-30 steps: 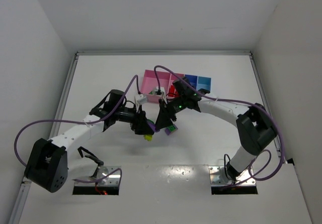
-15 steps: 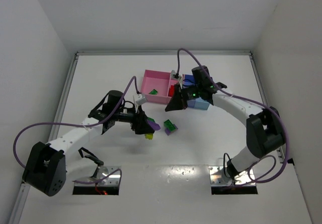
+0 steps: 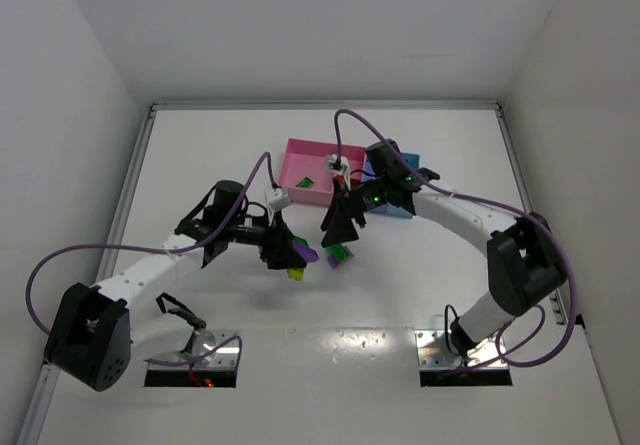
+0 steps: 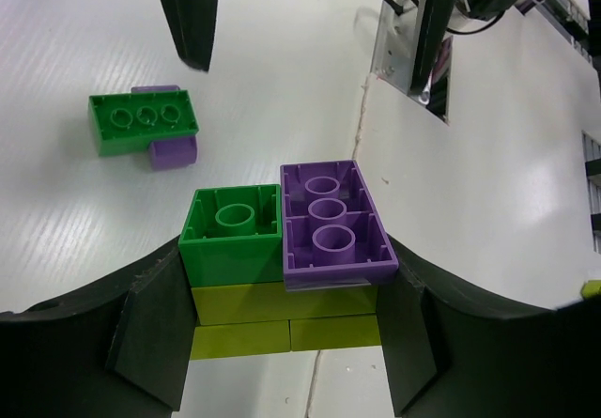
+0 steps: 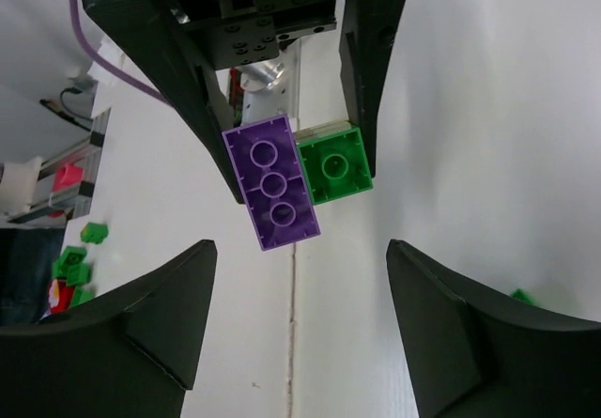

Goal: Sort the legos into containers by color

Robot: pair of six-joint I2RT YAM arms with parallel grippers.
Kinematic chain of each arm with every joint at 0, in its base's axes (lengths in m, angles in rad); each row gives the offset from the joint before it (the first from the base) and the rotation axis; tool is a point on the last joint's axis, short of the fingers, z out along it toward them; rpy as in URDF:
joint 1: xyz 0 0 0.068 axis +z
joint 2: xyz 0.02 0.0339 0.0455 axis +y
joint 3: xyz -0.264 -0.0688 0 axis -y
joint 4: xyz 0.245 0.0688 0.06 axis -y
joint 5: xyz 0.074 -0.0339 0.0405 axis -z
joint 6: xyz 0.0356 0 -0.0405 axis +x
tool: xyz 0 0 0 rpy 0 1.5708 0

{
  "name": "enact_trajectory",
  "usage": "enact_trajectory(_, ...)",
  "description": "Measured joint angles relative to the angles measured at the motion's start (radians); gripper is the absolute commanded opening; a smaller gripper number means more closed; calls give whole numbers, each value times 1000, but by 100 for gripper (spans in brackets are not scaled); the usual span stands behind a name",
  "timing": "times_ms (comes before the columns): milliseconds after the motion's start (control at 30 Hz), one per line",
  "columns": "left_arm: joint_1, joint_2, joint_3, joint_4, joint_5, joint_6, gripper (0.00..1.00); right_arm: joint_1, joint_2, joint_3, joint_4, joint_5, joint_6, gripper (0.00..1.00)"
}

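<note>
Working surface: one white table [image 3: 200,155], matt, with a thin seam crossing it in the wrist views.
Room: plain white walls [image 3: 300,35] close it in on the left, far and right sides.
Arms: two, both reaching toward the middle of the table, each trailing a purple cable [image 3: 60,255].
Containers [image 3: 295,165]: one row of four joined bins at far centre. The wide pink bin [image 3: 300,194] is at the left end with a small green piece in it. The light blue bin [image 3: 398,211] is at the right end. The right arm hides most of the middle two.
Held stack [image 4: 282,268]: one green brick [image 4: 235,235] and one purple brick [image 4: 329,225] sit side by side, hollow undersides showing, on yellow-green bricks [image 4: 282,319]. It is at table centre, near of the containers.
Loose pair [image 3: 340,255]: one green brick, hollow underside up, lies on a smaller purple one. It is on the table just right of the held stack.
Left gripper [image 4: 282,286]: clenched on the held stack, with a pad pressed to each side.
Right gripper [image 3: 340,230]: fingers spread wide with nothing between them. It hovers just far of the loose pair.
</note>
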Motion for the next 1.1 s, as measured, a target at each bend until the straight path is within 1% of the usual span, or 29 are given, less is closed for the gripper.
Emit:
enact_trajectory(33, 0, 0, 0, 0, 6, 0, 45, 7, 3, 0, -3, -2, 0, 78)
enact_trajectory(233, 0, 10, 8, -3, 41, -9, 45, 29, 23, 0, -3, -3, 1, 81)
enact_trajectory(533, 0, 24, 20, 7, 68, -34, 45, 93, 64, 5, -3, -2, 1, 81)
enact_trajectory(733, 0, 24, 27, 25, 73, -47, 45, 111, 90, 22, -4, -2, 1, 79)
enact_trajectory(800, 0, 24, 27, 29, 76, -54, 45, 113, 97, 26, -3, -3, 1, 72)
enact_trajectory(833, 0, 24, 27, 31, 76, -56, 45, 114, 98, 28, -3, -3, 1, 65)
enact_trajectory(867, 0, 24, 27, 33, 74, -59, 45, 115, 100, 29, -3, -8, 2, 52)
enact_trajectory(900, 0, 24, 27, 33, 71, -59, 45, 116, 103, 32, -10, -20, 7, 45)
enact_trajectory(933, 2, 24, 27, 32, 56, -59, 45, 117, 103, 33, -14, -26, 6, 34)
enact_trajectory(1100, 6, 26, 27, 31, 64, -71, 45, 117, 104, 38, -30, -56, -2, 8)
